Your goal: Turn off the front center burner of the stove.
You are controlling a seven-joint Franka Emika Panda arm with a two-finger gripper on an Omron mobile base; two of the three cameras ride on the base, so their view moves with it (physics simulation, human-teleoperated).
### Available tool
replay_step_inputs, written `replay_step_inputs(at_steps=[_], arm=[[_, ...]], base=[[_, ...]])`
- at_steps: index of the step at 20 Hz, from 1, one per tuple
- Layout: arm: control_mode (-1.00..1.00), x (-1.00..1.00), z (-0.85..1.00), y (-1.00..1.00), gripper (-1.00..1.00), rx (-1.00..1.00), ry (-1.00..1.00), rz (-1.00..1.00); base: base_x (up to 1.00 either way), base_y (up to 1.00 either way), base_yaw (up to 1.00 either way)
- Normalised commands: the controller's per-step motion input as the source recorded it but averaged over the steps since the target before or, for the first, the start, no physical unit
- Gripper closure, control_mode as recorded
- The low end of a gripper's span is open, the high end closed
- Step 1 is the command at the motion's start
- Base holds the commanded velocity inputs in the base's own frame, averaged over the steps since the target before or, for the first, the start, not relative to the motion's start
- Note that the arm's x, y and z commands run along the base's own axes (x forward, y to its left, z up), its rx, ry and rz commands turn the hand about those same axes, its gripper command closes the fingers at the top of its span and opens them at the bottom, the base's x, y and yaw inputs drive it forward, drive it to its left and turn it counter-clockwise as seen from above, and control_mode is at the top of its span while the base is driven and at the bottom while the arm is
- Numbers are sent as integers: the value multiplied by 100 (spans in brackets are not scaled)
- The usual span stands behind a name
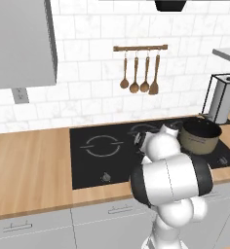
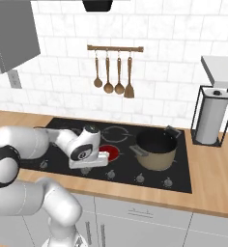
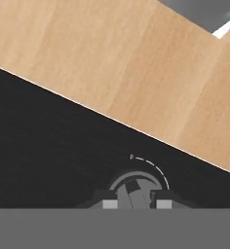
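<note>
The gripper (image 3: 134, 203) hangs low over the near edge of the stove (image 2: 58, 129), its 2 fingers (image 3: 109, 204) spread on either side of a round knob (image 3: 135, 190). The front center burner (image 2: 111, 151) glows red just right of the hand, left of the tan pot (image 2: 157, 148) on the black stovetop (image 2: 212, 169).

No readable words, brands or numbers are showing anywhere. The stove (image 3: 63, 160) is carrying only a thin white dial arc beside one knob (image 3: 135, 190), its tiny end mark too small to read.
</note>
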Motion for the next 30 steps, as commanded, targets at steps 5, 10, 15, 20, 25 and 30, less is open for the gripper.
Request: replay_step_inputs(at_steps=[5, 10, 15, 20, 25, 30], arm=[[-100, 57, -13, 15, 100, 0, 0, -84], [-100, 48, -11, 23, 100, 0, -3, -87], [-100, 36, -7, 25, 100, 0, -4, -90], [-100, 18, -25, 27, 100, 0, 0, -98], [-100, 24, -27, 31, 100, 0, 0, -97], [-100, 31, -27, 35, 100, 0, 0, -96]], base=[[0, 0, 0], [0, 0, 0], [0, 0, 0], [0, 0, 0], [0, 0, 0], [0, 0, 0]])
